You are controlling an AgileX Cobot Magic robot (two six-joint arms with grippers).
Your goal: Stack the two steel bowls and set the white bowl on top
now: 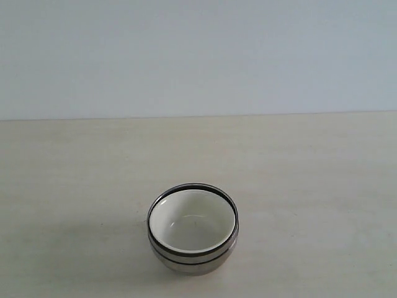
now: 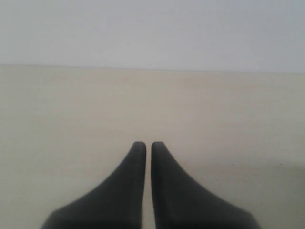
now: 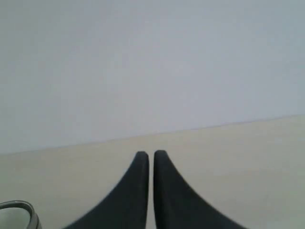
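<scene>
White bowl [image 1: 192, 225] is sitting lower centre of the exterior frame, nested in the steel bowls [image 1: 186, 266]. Two metal rims are showing around and below it as dark lines with a bright band between. Judged from this, the stack is reading as complete.

Handling, as a judgement:
- White bowl is looking glazed and glossy: stiff, slippery, probably chippable if dropped on metal. The wall is smooth and rounded with no handle, so the rim is offering the only hold, one finger inside and one outside.
- Steel bowls are looking thin, rigid and light, with a mirror polish, so likely slick under the pads. A pinch on the outer rim is risking a lift of one shell only, or a skid across the table.
- The nested fit is appearing snug, and the white rim is lying close inside the metal rim, leaving little room for a fingertip.

A sliver of the steel bowls [image 3: 31, 214] is showing at the lower left corner of the right wrist frame.

Left gripper [image 2: 148, 145] is pressed together, holding nothing, over bare table. Right gripper [image 3: 151, 155] is likewise together and empty. Neither is appearing in the exterior frame.

Table [image 1: 322, 186] is a matte, pale cream surface. Wall [image 1: 198, 56] is filling the upper frame, plain grey-blue.
</scene>
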